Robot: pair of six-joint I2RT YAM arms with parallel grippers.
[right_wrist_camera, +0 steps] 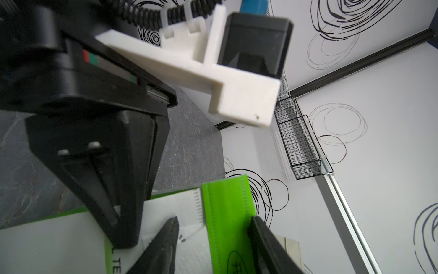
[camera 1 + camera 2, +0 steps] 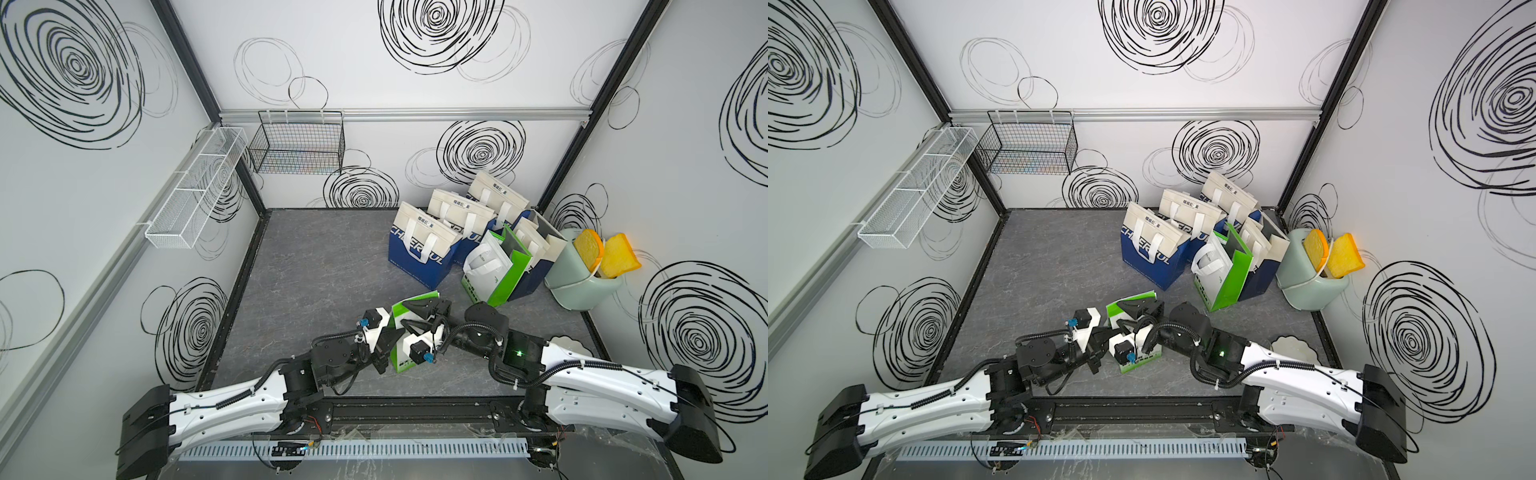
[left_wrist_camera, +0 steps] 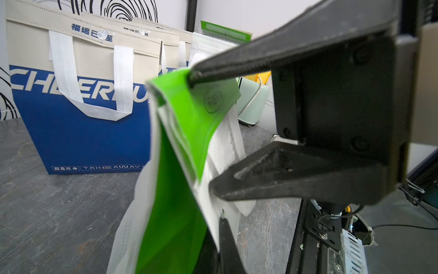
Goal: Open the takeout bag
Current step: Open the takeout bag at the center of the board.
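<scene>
left arm [image 2: 249,395] lies low and stretched forward, wrist turned in toward the bag. left gripper [image 1: 123,233] is closed tight, tips pinched on the takeout bag [image 2: 400,323] at the edge on that arm's side; in the left wrist view the fabric runs straight into the fingers. takeout bag stands on the grey table [image 2: 311,270], in front of the nearest blue bag [image 2: 419,259], near it but not touching, between the two claws. its green flap [image 1: 225,208] sticks up inside the right gripper [image 3: 202,132]. jaws about half apart, one fingertip touching the flap, the other clear of it, nothing clamped. right arm [image 2: 582,361] comes in with elbow bent, wrist reaching over the bag's top.
</scene>
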